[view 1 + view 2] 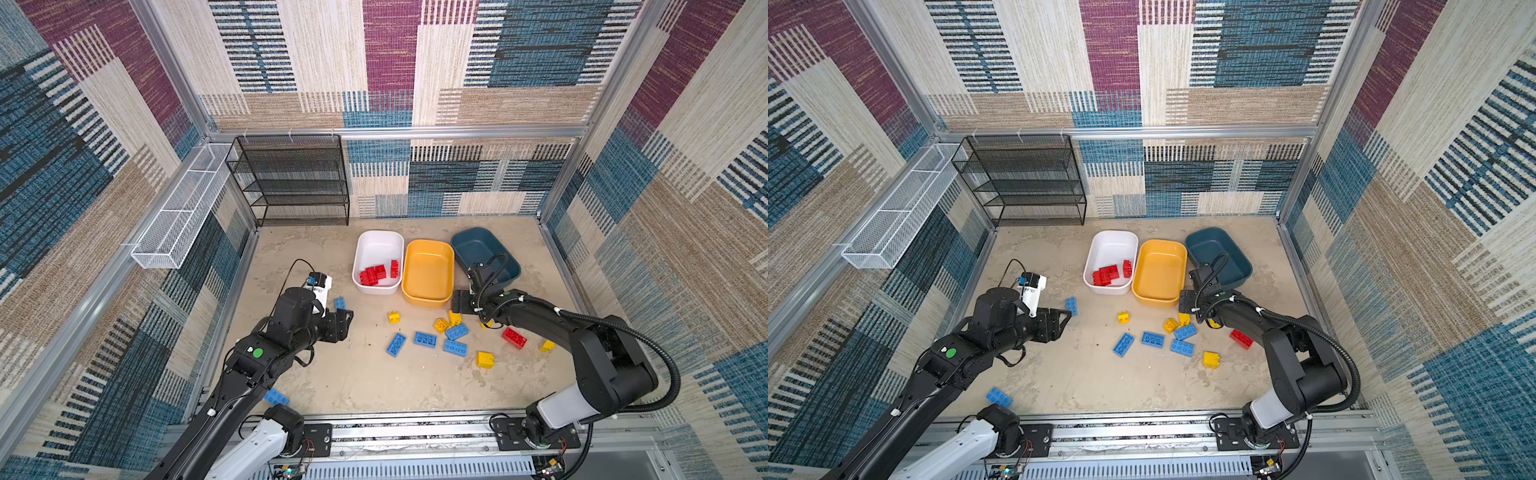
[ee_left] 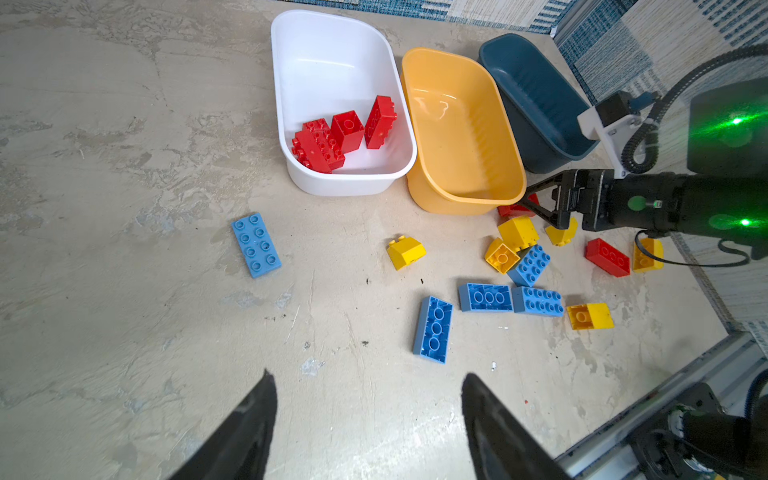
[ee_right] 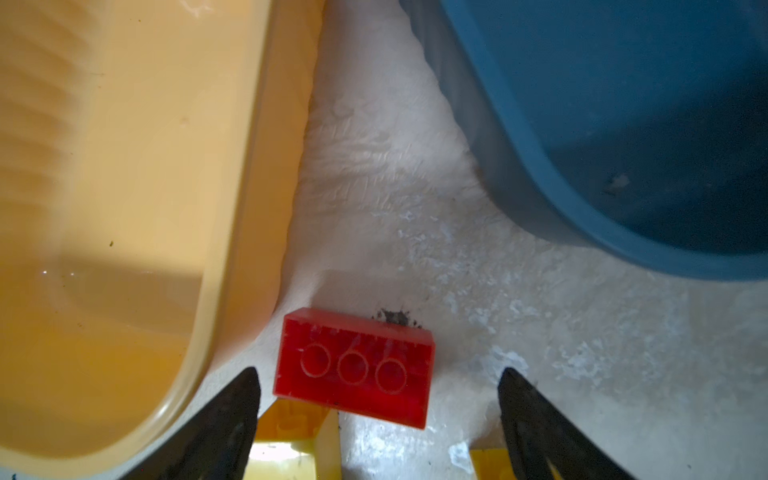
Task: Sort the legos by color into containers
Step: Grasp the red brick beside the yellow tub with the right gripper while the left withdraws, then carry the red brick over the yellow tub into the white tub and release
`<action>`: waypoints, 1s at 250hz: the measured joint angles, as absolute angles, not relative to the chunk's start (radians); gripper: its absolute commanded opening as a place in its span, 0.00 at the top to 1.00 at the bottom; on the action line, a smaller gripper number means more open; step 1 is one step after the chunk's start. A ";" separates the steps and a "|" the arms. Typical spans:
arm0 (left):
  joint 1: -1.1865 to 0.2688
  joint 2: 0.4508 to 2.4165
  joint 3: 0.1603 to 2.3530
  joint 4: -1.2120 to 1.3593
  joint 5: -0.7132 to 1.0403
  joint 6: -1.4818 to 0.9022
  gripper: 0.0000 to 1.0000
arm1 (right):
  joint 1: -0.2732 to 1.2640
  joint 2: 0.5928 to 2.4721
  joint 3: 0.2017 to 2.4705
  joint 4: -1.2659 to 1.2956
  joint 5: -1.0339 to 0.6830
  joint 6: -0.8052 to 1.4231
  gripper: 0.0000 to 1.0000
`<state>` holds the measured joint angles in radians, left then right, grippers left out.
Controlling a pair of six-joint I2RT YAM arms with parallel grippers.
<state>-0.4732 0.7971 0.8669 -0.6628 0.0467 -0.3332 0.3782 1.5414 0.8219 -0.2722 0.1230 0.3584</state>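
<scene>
A red brick (image 3: 353,368) lies hollow side up on the table (image 3: 498,291), just beside the yellow tub (image 3: 124,166), with the teal tub (image 3: 623,124) farther off. It sits ungripped between the wide-spread fingers of the right gripper (image 3: 379,374). The left gripper (image 2: 368,376) hangs open and empty over bare table.

you have three tubs side by side: a white tub (image 1: 380,233), a yellow tub (image 1: 428,272) and a dark teal tub (image 1: 478,249). the white one holds only red bricks (image 1: 372,275). on your mottled beige counter (image 1: 365,382) lie light blue bricks (image 1: 424,339), yellow bricks (image 1: 485,360) and a loose red brick (image 1: 514,337). a second red brick (image 3: 353,368) shows three ring outlines. the rack (image 1: 291,178) is black mesh and the basket (image 1: 178,224) white wire. the walls (image 1: 390,50) are a woven patchwork of blue, maroon, cream and tan, with striped blocks.
</scene>
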 measured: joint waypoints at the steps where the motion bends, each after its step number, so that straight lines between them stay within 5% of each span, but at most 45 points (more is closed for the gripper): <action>1: -0.473 0.797 0.867 -0.663 0.047 -0.333 0.29 | 0.378 1.542 0.822 -0.271 0.123 0.358 0.07; 90: -0.473 0.806 0.867 -0.663 0.047 -0.330 0.29 | 0.382 1.624 0.823 -0.223 0.123 0.361 0.05; 194: -0.472 0.806 0.866 -0.663 0.047 -0.330 0.29 | 0.395 1.604 0.804 -0.215 0.159 0.362 0.40; 250: -0.472 0.795 0.862 -0.663 0.047 -0.330 0.29 | 0.411 1.521 0.803 -0.232 0.141 0.359 0.41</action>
<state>-0.4721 0.7948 0.8616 -0.6628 0.0471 -0.3298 0.4110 1.5208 0.8032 -0.2321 0.1410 0.3588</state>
